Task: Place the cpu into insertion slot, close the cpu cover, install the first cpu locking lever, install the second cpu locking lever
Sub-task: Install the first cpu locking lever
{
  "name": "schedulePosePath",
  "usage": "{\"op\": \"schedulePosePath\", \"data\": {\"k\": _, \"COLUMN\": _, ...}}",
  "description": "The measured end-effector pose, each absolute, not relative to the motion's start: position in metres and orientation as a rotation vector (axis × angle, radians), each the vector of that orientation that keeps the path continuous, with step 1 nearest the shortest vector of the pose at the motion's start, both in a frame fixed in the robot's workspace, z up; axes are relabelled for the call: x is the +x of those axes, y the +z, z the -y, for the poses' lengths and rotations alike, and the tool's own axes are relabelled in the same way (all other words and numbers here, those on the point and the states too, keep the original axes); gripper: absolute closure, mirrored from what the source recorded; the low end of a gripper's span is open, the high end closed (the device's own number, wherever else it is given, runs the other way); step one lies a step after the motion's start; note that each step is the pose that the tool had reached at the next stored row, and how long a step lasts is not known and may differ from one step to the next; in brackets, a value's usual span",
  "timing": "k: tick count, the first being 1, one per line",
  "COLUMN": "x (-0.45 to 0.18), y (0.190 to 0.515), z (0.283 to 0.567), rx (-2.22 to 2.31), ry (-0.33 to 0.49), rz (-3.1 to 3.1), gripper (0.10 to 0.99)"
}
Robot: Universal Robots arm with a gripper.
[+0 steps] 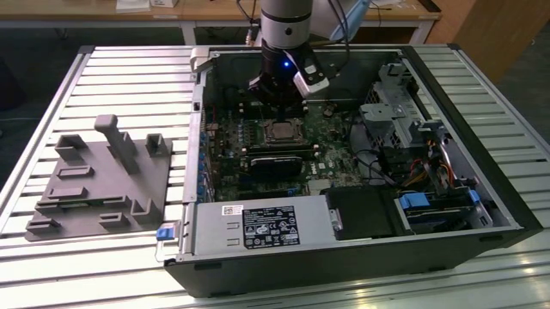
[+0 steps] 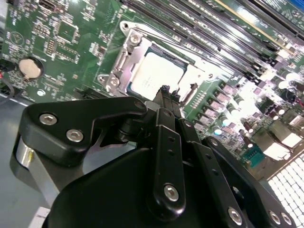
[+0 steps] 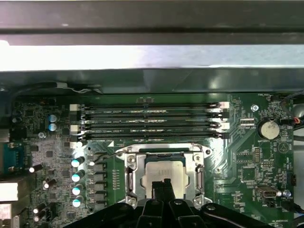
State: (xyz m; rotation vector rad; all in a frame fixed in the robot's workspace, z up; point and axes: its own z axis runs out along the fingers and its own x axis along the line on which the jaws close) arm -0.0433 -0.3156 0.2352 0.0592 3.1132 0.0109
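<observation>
The cpu lies flat in the green motherboard, its silver top showing through the window of the cpu cover, which lies around it. The insertion slot is hidden beneath them. A thin wire lever runs along one corner of the frame. My gripper hovers just above the chip's edge, its black fingers pressed together with nothing between them. In the second wrist view the fingertips stand over the cpu and the cover. In the exterior view my gripper hangs above the socket.
Memory slots run beside the socket, with capacitors and a coin battery nearby. A black block sits close to the socket, the power supply and drive cage farther off. A grey fixture lies at the exterior view's left.
</observation>
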Motion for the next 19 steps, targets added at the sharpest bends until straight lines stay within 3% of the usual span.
{"op": "schedulePosePath", "data": {"k": 19, "x": -0.078, "y": 0.235, "z": 0.316, "rx": 0.059, "ry": 0.011, "rz": -3.105, "gripper": 0.98}}
